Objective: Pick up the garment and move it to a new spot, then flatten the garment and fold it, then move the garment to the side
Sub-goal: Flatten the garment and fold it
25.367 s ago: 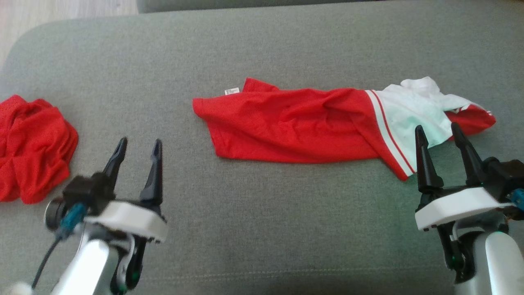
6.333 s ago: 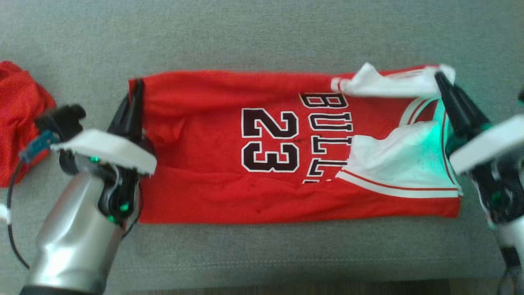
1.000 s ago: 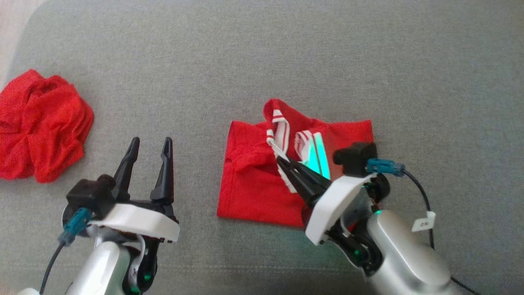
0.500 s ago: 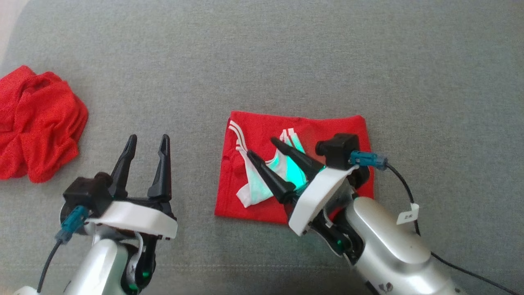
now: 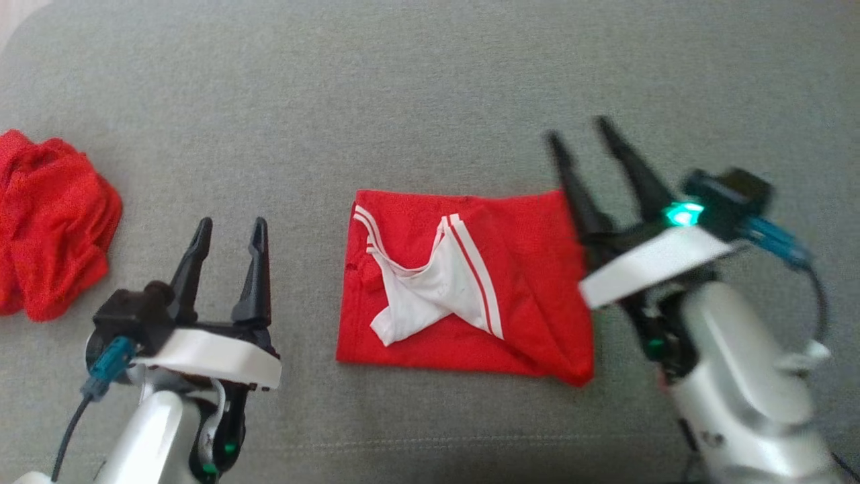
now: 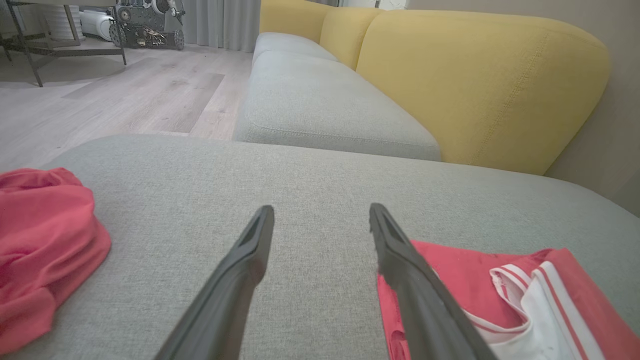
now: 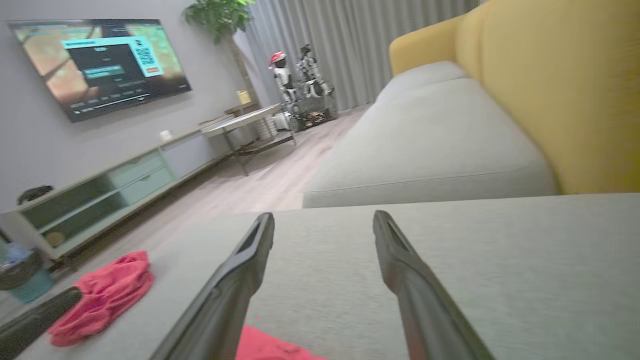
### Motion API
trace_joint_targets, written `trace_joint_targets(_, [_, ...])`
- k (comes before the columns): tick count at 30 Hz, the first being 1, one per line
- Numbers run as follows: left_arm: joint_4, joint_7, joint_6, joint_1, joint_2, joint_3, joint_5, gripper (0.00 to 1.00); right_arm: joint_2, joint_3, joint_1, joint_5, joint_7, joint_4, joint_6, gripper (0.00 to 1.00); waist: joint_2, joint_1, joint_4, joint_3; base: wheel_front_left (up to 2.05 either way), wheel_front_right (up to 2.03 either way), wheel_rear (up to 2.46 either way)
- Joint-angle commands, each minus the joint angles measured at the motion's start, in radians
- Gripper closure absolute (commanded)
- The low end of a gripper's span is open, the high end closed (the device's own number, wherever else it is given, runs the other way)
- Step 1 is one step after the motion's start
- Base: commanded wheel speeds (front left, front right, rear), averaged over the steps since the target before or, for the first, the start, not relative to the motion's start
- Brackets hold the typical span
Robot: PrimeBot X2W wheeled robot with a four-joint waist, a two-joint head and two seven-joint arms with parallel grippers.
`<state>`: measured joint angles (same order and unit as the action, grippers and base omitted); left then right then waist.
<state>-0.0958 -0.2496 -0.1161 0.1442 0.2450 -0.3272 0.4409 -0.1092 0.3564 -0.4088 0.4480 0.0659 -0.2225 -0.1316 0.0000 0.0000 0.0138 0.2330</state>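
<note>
Yellow-backed grey sofa (image 6: 325,100), wood floor (image 6: 125,95)

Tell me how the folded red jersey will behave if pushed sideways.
Probably floppy: the folded jersey lies in soft, wrinkled layers, so a push would likely bunch it rather than slide it whole. Its loose white strap on top may flop open. The cushion looks textured, so it likely drags.
</note>
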Motion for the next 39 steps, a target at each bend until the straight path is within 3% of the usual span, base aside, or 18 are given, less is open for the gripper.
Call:
trace_joint_targets(1, [0.040,-0.010,-0.008,0.020,0.026,0.046,-0.008,0.00,-0.006,-0.034,0.037,-0.032,-0.004,0.056,0.001,0.00,0.0000,0.0000,-0.008,-0.005,0.00,0.00,0.00])
trace_joint_targets(6, [0.053,-0.002,-0.014,0.010,0.035,0.047,-0.006,0.00,-0.034,-0.180,0.140,-0.106,-0.041,0.147,0.001,0.00,0.0000,0.0000,-0.025,-0.016,0.00,0.00,0.00])
trace_joint_targets(12, [0.063,0.010,-0.015,0.000,0.044,0.041,-0.004,0.00,-0.047,-0.273,0.247,-0.163,-0.084,0.256,0.001,0.00,0.0000,0.0000,-0.038,-0.024,0.00,0.00,0.00])
trace_joint_targets(21, [0.071,0.023,-0.019,-0.010,0.054,0.038,0.003,0.00,-0.033,-0.301,0.310,-0.192,-0.126,0.339,0.001,0.00,0.0000,0.0000,-0.046,-0.030,0.00,0.00,0.00])
trace_joint_targets(37, [0.074,0.021,-0.025,-0.008,0.057,0.033,0.011,0.00,-0.032,-0.312,0.313,-0.201,-0.146,0.352,0.001,0.00,0.0000,0.0000,-0.039,-0.022,0.00,0.00,0.00])
trace_joint_targets(38, [0.074,0.021,-0.025,-0.007,0.057,0.033,0.011,0.00,-0.034,-0.311,0.310,-0.201,-0.149,0.346,0.001,0.44,0.0000,0.0000,-0.038,-0.020,0.00,0.00,0.00])
trace_joint_targets(39, [0.074,0.021,-0.025,-0.004,0.057,0.032,0.011,0.00,-0.037,-0.308,0.305,-0.201,-0.153,0.337,0.001,1.00,0.0000,0.0000,-0.037,-0.018,0.00,0.00,0.00])
